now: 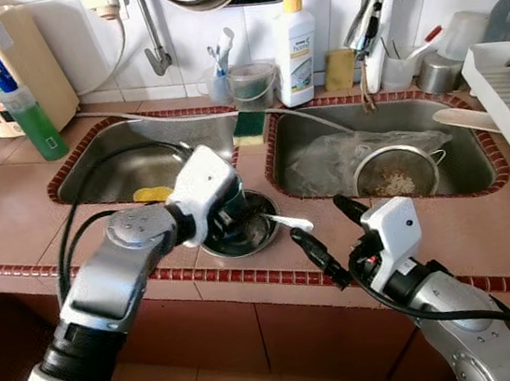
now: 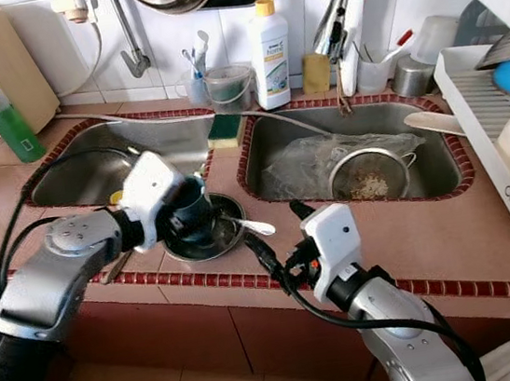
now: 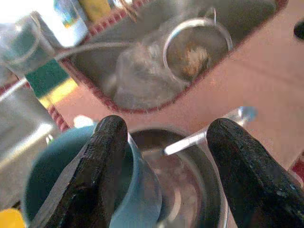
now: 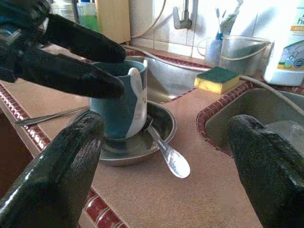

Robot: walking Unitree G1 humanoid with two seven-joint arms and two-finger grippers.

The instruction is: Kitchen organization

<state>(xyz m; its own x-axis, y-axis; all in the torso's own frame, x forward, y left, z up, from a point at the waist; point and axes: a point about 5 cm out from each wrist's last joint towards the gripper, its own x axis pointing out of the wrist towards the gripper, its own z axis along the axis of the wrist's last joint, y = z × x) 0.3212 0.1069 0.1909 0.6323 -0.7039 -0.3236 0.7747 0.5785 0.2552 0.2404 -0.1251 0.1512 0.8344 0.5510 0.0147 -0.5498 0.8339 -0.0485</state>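
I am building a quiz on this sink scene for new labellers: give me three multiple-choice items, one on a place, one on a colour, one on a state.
1. Where does the blue mug stand?
A. in the metal bowl on the counter
B. in the right basin
C. on the dish rack

2. What colour is the top of the sponge?
A. red
B. green
C. white

3. How is the left end effector placed?
A. hanging by the floor
B. inside the strainer
C. at the mug's rim, one finger over the mug, one beside it

Answers: 1 A, the mug sits in the bowl beside a spoon. 2 B, green over yellow. 3 C, the fingers are open over and beside the mug.
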